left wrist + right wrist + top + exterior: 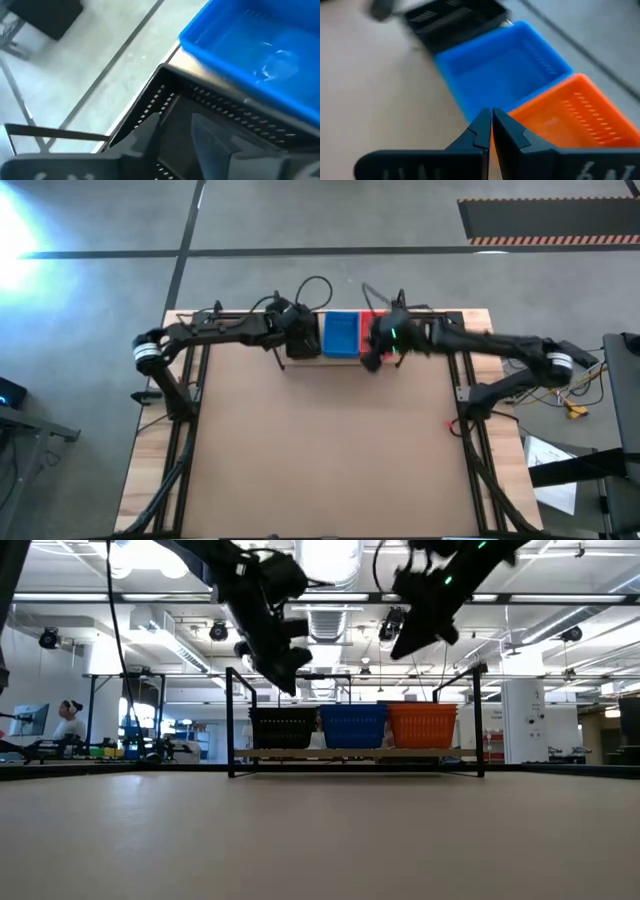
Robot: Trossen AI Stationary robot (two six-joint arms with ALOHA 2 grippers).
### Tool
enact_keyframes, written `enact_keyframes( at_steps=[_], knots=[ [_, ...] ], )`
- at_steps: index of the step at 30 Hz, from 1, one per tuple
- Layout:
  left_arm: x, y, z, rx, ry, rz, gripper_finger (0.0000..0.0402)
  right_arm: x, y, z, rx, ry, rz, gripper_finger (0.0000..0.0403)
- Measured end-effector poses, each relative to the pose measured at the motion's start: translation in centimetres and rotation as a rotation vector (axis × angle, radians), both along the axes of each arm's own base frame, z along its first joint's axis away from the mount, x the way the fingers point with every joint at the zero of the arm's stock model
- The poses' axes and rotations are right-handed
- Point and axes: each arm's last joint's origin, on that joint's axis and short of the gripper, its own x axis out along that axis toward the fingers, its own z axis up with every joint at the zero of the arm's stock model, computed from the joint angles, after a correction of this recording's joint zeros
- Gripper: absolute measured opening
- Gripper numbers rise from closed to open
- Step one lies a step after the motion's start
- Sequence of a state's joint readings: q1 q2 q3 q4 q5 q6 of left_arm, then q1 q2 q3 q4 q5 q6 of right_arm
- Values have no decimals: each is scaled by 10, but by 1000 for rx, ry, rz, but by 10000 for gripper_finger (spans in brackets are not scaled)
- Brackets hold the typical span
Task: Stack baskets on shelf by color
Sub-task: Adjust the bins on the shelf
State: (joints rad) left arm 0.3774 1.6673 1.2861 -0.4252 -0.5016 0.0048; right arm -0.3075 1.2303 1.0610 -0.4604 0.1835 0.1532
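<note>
Right wrist view, right gripper [491, 125] shut, seemingly empty

The shelf [355, 754], a light wooden board between two black wire uprights, stands at the centre of the low view and at the top centre of the high view. On it three stacks of mesh baskets sit side by side, upright: black baskets [283, 727] at the left, blue baskets [352, 726] in the middle, orange-red baskets [422, 725] at the right. The stacks stand close together, about level in height. From above, the top blue basket is empty.
</note>
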Motion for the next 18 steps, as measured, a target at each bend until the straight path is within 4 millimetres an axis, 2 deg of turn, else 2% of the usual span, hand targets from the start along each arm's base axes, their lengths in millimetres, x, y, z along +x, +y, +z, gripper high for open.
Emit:
enact_keyframes(
  at_steps=[3, 7, 11, 15, 18],
  knots=[
    [0, 9, -8, -14, 20, 21, 68, 5, -49, -1, 75, 57, -64, 9],
    [2, 15, -18, -29, 44, 28, 29, 14, -89, -19, 155, 219, -105, 9],
    [6, 18, -31, -44, 79, 34, 3, 30, -105, -38, 202, 327, -92, 9],
    [9, 22, -45, -50, 119, 45, 3, 43, -113, -57, 228, 382, -96, 9],
    [11, 24, -51, -55, 130, 44, 1, 48, -116, -62, 233, 388, -99, 9]
  ],
)
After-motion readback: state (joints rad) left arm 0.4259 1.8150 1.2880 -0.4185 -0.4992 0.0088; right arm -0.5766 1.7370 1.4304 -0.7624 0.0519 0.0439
